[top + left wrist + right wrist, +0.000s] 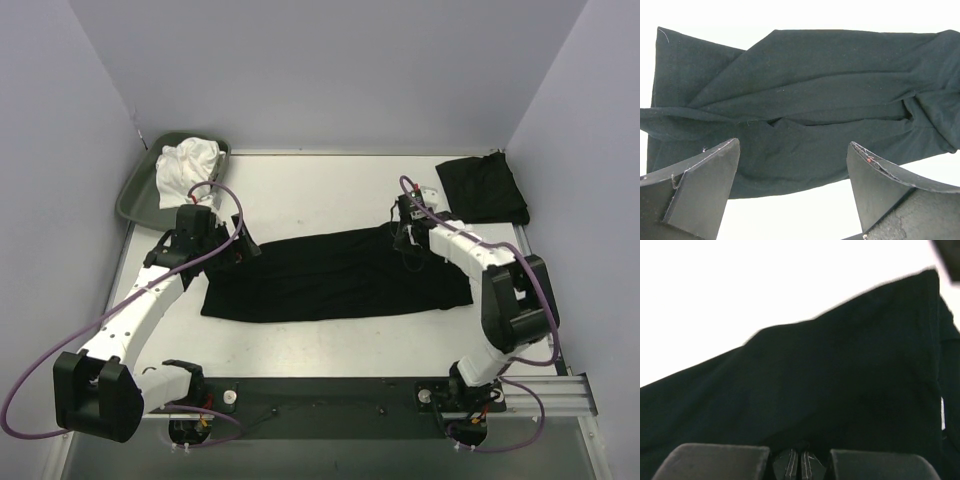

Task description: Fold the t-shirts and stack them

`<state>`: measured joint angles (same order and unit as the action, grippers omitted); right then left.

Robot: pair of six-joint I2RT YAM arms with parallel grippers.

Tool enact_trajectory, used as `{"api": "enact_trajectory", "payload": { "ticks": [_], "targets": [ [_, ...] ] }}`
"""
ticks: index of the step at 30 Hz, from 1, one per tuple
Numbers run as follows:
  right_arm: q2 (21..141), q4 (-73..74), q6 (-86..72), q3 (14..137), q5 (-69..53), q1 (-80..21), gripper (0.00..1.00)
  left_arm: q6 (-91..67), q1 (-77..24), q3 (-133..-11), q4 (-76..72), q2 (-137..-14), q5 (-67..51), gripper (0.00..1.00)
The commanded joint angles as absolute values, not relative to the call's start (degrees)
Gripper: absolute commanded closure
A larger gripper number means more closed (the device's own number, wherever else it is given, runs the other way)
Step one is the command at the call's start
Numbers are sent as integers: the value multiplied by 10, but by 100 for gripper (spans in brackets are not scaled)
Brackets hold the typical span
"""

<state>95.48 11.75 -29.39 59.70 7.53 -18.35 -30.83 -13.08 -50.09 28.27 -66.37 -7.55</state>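
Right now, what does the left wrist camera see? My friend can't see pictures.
A black t-shirt, folded into a long wrinkled band, lies across a white table. The left pincer hangs open over the shirt's edge, both dark fingers spread wide and holding nothing.

Pretty clearly a robotics lab test cell: a bare white worktop [330, 195] boxed in by plain pale walls [320, 70], two white-and-black robot arms [140, 310] bolted along the bottom edge, purple cables [213, 185] looping off them, and an aluminium rail [560, 393] lower right.
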Motion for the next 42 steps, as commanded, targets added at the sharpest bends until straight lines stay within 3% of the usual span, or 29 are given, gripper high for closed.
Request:
{"api": "enact_trajectory", "payload": {
  "ticks": [1,9,11,14,15,16,18,20,26,32,42],
  "targets": [
    [868,170,-284,584,137,-241,100,-301,-131,-502,257,-656,-76,3],
    [788,239,-294,533,124,-351,100,-303,-132,-496,256,-635,-76,3],
    [780,261,-293,516,110,-370,94,-304,-133,-497,257,-629,-76,2],
    [766,291,-299,502,119,-406,75,-306,-133,-493,254,-622,-79,2],
    [756,298,-305,500,127,-415,54,-307,-134,-492,254,-621,-80,2],
    [749,304,-313,499,140,-429,43,-307,-134,-490,255,-618,-81,3],
    [723,318,-328,502,182,-437,23,-308,-134,-489,252,-616,-84,3],
    [695,324,-332,512,227,-437,12,-309,-134,-487,250,-614,-88,2],
    [734,309,-302,555,274,-358,8,-316,-136,-492,246,-619,-96,3],
    [838,239,-272,577,193,-224,8,-323,-142,-500,238,-631,-101,3],
    [958,215,-255,628,157,-179,8,-336,-155,-496,221,-644,-113,3]
  ]
}}
